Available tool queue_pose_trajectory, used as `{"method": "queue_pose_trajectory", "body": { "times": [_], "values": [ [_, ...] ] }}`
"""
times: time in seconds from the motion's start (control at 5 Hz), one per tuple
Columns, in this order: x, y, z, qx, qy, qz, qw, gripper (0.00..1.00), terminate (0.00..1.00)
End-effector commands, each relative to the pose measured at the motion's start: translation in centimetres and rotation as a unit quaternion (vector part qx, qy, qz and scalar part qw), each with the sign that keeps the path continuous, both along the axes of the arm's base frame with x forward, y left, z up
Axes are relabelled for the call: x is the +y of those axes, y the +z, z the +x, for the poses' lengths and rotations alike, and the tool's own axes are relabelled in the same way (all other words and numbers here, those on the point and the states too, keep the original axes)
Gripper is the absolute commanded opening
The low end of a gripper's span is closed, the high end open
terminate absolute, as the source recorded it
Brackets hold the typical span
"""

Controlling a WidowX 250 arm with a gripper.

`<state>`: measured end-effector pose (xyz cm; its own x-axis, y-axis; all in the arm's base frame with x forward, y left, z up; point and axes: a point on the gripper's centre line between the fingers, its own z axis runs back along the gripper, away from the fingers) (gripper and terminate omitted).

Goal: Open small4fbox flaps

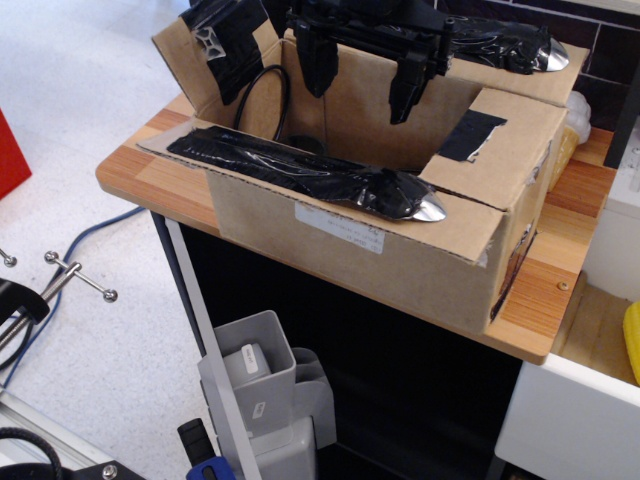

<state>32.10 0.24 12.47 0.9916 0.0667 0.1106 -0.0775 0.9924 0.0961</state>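
The small4fbox [400, 255] is a brown cardboard box on a wooden table top [560, 300], white label [340, 228] on its near long side. Three flaps are folded outward; the right short one is folded inward over the opening. The near long flap [300, 170] lies flat with a glossy black wrapped strip and silver tip [428, 208]. The far long flap [520, 50] carries the same. The left short flap [215, 45] stands up with black tape. The right short flap [510, 130] has a black tape patch. My black gripper [362, 80] hangs open over the box's far inside, fingers [318, 65] apart, holding nothing.
A black cable loop [268, 100] lies inside the box at its left end. A grey bin [255, 375] stands on the floor below the table. A white cabinet [575, 410] sits at the right, a red object [10, 150] at the far left.
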Motion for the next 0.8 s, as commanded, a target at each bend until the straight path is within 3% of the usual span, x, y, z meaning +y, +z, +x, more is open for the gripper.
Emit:
{"method": "queue_pose_trajectory", "body": {
  "times": [0.0,0.6],
  "values": [
    [0.0,0.0,0.0,0.0,0.0,0.0,1.0,1.0,0.0],
    [-0.9,-1.4,0.6,-0.004,-0.009,-0.017,0.9998,1.0,0.0]
  ]
}}
